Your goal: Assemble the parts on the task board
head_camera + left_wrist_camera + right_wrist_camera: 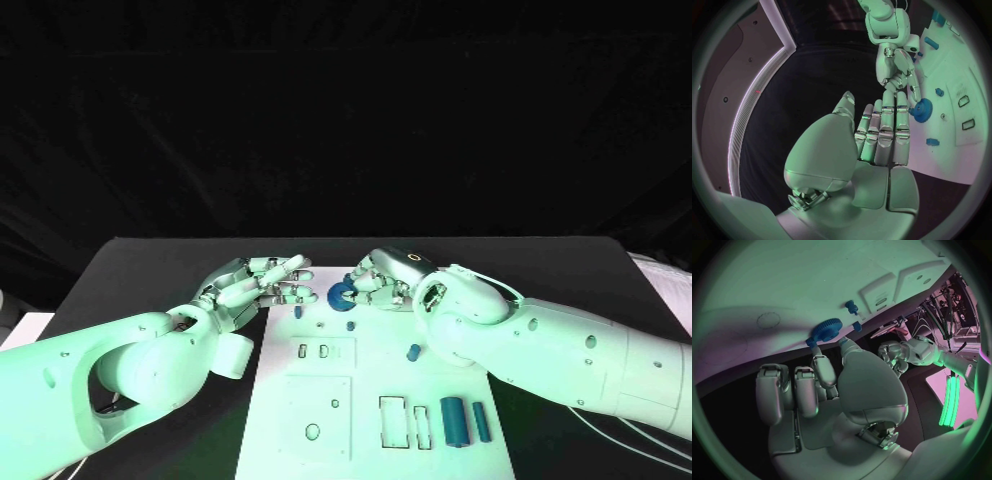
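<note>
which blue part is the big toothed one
The blue gear at the board's far end, between the two hands; a small blue part near it is toothed too, and the others are plain pegs and bars without teeth.

Gear (343, 294) at task board's (320, 420) far edge, between both hands.

1. The left arm (123, 372) is a smooth white shell built of rounded, bulbous segments, with small dark round holes set in its casing.
2. The right arm (577, 355) has the same glossy white casing, dotted with small dark round holes; thin pale cables run beneath it near the forearm.
3. The left hand (260, 283) is silver metal, with segmented fingers of blocky links and pale rounded tips.
4. The right hand (387, 278) is likewise silver and segmented, with a dark oval patch ringed by a lighter rim on its back.
5. The left hand's palm is a smooth domed plate, with exposed metal linkage and screws at the wrist.
</note>
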